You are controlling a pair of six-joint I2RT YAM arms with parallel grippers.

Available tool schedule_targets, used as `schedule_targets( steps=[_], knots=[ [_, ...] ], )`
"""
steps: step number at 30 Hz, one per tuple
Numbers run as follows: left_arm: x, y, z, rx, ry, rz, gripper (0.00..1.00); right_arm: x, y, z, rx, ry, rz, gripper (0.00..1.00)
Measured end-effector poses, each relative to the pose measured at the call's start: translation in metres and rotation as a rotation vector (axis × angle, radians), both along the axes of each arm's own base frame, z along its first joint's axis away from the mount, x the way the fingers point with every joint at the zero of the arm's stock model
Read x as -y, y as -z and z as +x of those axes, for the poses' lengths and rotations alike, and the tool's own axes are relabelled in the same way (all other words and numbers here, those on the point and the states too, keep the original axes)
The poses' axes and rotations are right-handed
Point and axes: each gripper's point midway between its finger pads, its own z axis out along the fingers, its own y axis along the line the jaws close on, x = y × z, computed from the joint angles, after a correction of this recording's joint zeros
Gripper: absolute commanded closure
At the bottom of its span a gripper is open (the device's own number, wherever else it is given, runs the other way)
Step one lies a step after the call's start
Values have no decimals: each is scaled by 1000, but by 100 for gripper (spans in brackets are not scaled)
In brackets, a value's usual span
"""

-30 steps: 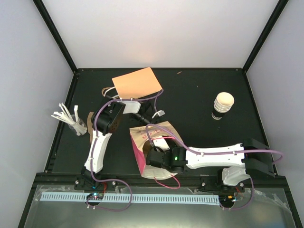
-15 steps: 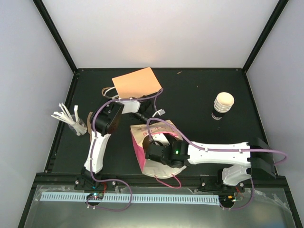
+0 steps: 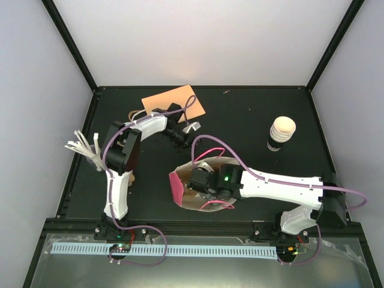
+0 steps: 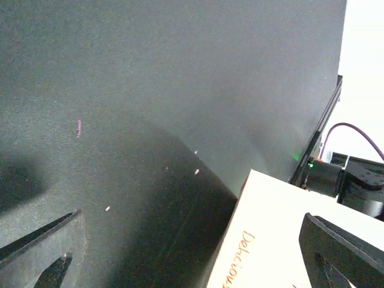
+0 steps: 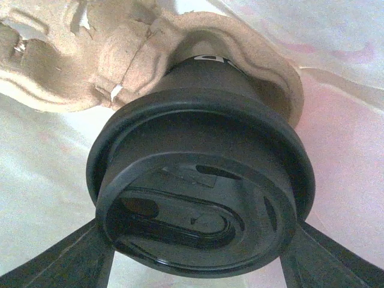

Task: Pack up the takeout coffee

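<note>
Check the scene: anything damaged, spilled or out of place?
The pulp carrier around the black-lidded cup is whole, with a wavy moulded rim. The paper bag looks crumpled and stands upright. The cream takeout cup stands upright, outside the bag. No spill shows.

Overhead rear view downward; two close wrist views (paper bag point(image 3: 177, 189) shared)

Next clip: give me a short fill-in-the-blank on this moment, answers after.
The right gripper reaches into the open paper ___ standing on the table.
Its jaws hold a black-lidded cup seated in a brown pulp ___.
The cream ribbed cup stands alone on the table's ___ side.
The left gripper has its jaws ___, holding nothing.
Answers: bag, carrier, right, open.
</note>
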Motion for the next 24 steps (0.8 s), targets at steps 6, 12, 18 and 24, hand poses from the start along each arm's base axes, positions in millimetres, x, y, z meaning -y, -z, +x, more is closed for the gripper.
schedule_targets(
  steps=[6, 12, 18, 24],
  knots=[
    [-4, -5, 0, 14, -15, 6, 1, 11, -5, -8, -46, -31, -67, 14],
    [-21, -3, -10, -3, -69, 41, 1, 3, -29, -8, -49, -78, -68, 0],
    [-40, -64, 0, 178, -159, -1, 1, -6, -38, -3, -46, -118, -89, 0],
    [-67, -115, -12, 329, -238, -35, 1, -22, -63, 6, 6, -161, -38, 0]
  ],
)
